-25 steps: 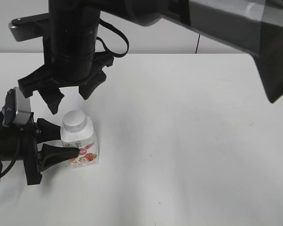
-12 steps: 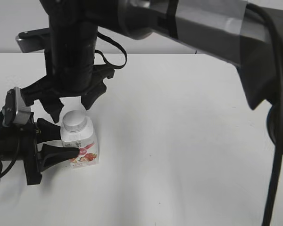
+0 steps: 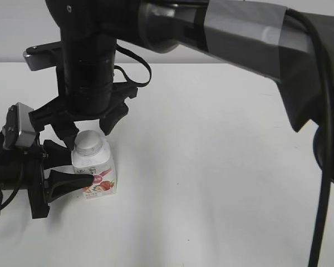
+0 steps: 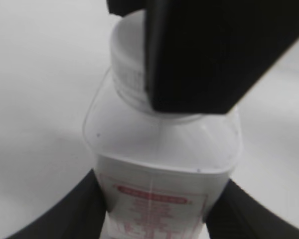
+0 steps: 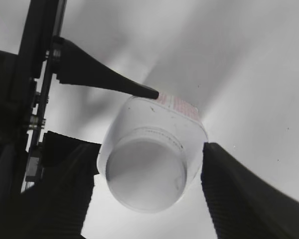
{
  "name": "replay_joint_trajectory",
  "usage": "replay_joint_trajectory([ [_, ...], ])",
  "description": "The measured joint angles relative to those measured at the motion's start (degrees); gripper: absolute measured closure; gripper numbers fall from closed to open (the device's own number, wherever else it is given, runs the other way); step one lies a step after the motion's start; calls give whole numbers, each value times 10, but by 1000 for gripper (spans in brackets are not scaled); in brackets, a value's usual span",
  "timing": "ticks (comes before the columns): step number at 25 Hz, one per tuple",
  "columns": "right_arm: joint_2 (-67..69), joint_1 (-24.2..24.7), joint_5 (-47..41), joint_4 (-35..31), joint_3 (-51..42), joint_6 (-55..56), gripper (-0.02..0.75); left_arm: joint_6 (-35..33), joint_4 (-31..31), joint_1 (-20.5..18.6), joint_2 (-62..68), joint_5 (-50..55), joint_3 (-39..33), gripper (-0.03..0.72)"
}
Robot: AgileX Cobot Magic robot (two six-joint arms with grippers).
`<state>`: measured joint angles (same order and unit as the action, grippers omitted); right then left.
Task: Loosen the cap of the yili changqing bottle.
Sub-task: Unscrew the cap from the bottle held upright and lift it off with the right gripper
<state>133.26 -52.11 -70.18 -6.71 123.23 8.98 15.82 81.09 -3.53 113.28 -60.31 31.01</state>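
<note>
The yili changqing bottle (image 3: 94,173) stands upright on the white table (image 3: 222,167), near the left edge of the exterior view, with its pink-red label turned toward the camera. The biggest thing in the scene is the right arm (image 3: 211,33), dark and thick, which reaches across from the upper right side and hangs down over the bottle. The right gripper (image 3: 89,129) at its end points downward and its jaws are spread wide, one finger on each side of the bottle top; in the right wrist view the two ribbed fingers (image 5: 241,199) stand beside the shoulders of the bottle and do not press on it, so this claw is released and holds nothing. The left arm (image 3: 11,172) lies low, coming in from the left edge. The left gripper (image 3: 67,169) is clenched on the body of the bottle: one finger lies across the label at the front and the other one is behind the bottle, and in the left wrist view both dark fingers hug the lower sides. The cap (image 3: 89,142), small, round and white, sits on the neck of the bottle, directly under the spread right fingers.
</note>
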Motion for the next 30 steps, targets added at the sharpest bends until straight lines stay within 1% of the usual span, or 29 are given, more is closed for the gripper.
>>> replay_joint_trajectory([
  [3, 0, 0, 0, -3, 0, 0, 229, 0, 0, 0, 0, 0, 0, 323],
  [5, 0, 0, 0, -3, 0, 1, 270, 0, 0, 0, 0, 0, 0, 323],
  [7, 0, 0, 0, -3, 0, 1, 330, 0, 0, 0, 0, 0, 0, 323],
  [8, 0, 0, 0, -4, 0, 1, 344, 0, 0, 0, 0, 0, 0, 323],
  [11, 0, 0, 0, -4, 0, -1, 350, 0, 0, 0, 0, 0, 0, 323],
  [13, 0, 0, 0, -5, 0, -21, 350, 0, 0, 0, 0, 0, 0, 323],
  [16, 0, 0, 0, -7, 0, -126, 350, 0, 0, 0, 0, 0, 0, 323],
  [20, 0, 0, 0, -9, 0, -356, 350, 0, 0, 0, 0, 0, 0, 323],
  [22, 0, 0, 0, -11, 0, -449, 351, 0, 0, 0, 0, 0, 0, 323],
  [25, 0, 0, 0, -12, 0, -496, 351, 0, 0, 0, 0, 0, 0, 323],
  [29, 0, 0, 0, -16, 0, -504, 349, 0, 0, 0, 0, 0, 0, 323],
  [30, 0, 0, 0, -19, 0, -499, 334, 0, 0, 0, 0, 0, 0, 323],
])
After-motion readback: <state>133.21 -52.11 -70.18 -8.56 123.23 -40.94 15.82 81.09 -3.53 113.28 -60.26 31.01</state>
